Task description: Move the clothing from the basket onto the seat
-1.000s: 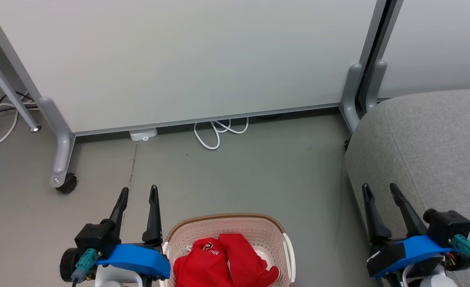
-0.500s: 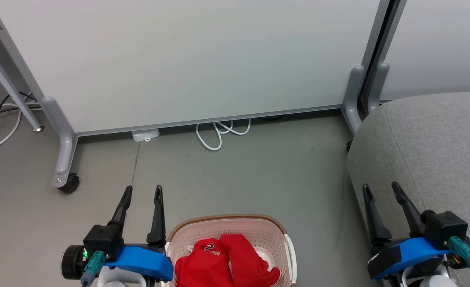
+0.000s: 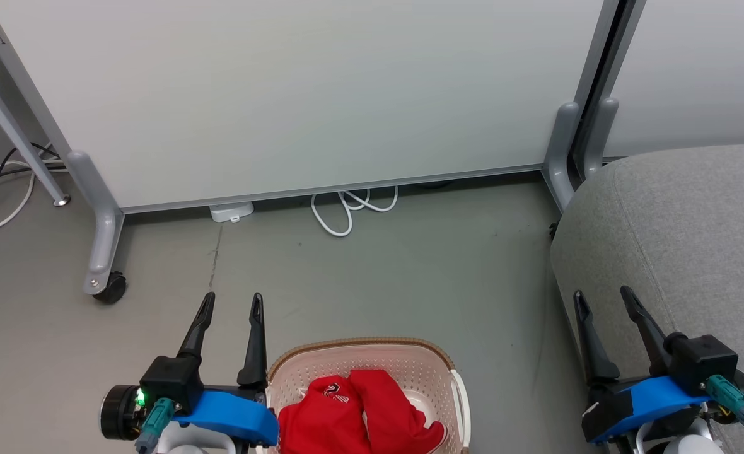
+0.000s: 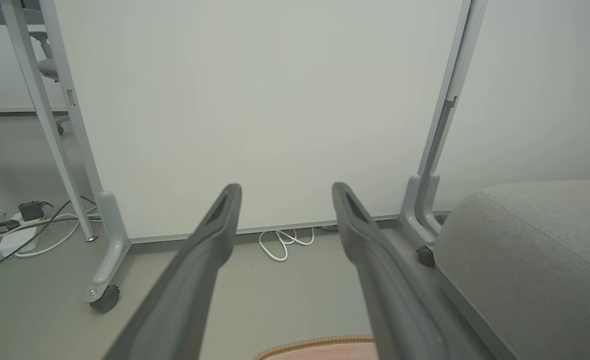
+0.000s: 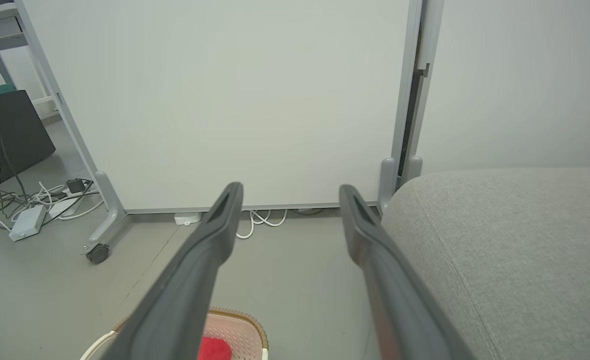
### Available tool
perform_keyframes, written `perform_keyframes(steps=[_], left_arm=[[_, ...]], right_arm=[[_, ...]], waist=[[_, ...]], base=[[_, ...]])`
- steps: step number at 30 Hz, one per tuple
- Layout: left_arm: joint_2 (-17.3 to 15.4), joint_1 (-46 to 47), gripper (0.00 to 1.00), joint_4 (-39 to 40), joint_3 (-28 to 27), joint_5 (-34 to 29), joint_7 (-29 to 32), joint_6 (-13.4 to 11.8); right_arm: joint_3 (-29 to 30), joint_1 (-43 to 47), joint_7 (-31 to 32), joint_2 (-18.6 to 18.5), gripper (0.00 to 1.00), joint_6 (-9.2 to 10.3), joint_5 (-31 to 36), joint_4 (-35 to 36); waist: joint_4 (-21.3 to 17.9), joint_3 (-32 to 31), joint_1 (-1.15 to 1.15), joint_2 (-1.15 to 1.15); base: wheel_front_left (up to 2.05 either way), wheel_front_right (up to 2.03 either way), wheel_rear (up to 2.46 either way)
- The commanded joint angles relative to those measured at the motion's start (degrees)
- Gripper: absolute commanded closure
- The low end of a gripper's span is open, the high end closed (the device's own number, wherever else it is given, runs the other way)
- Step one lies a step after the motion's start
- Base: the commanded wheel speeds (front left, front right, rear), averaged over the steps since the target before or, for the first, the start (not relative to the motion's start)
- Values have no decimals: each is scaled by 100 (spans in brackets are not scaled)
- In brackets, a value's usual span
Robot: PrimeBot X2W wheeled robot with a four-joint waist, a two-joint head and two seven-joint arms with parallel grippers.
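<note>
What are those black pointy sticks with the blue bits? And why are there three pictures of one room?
Those sticks are a robot's hands, called grippers. Each has two long dark fingers. The big picture comes from a camera on the robot's head, looking down. In it the left gripper is at the lower left and the right gripper at the lower right. Both are open and hold nothing. The other two pictures come from small cameras on the wrists, looking along the fingers, so the fingers look huge. On the floor stands a basket with red clothing inside. The grey seat on the right is where the clothing should go.
</note>
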State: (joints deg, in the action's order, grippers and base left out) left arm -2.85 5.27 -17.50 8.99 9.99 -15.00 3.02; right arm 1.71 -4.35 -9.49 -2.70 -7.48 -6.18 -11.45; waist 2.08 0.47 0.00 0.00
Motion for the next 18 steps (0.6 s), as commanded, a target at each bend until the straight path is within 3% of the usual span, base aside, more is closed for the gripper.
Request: perform_keyframes(steps=[1,18], left_arm=[[-7,16,0,25,5,7,-28,-17],[-6,195,0,-61,14,-88,-27,45]], right_arm=[[4,38,-1,-34,0,-3,-21,23],[-86,-199,-23,-33,0,-3,-54,147]], waist=[[0,5,0,0],[-80,509,0,0]], base=[[0,0,0],[0,0,0]])
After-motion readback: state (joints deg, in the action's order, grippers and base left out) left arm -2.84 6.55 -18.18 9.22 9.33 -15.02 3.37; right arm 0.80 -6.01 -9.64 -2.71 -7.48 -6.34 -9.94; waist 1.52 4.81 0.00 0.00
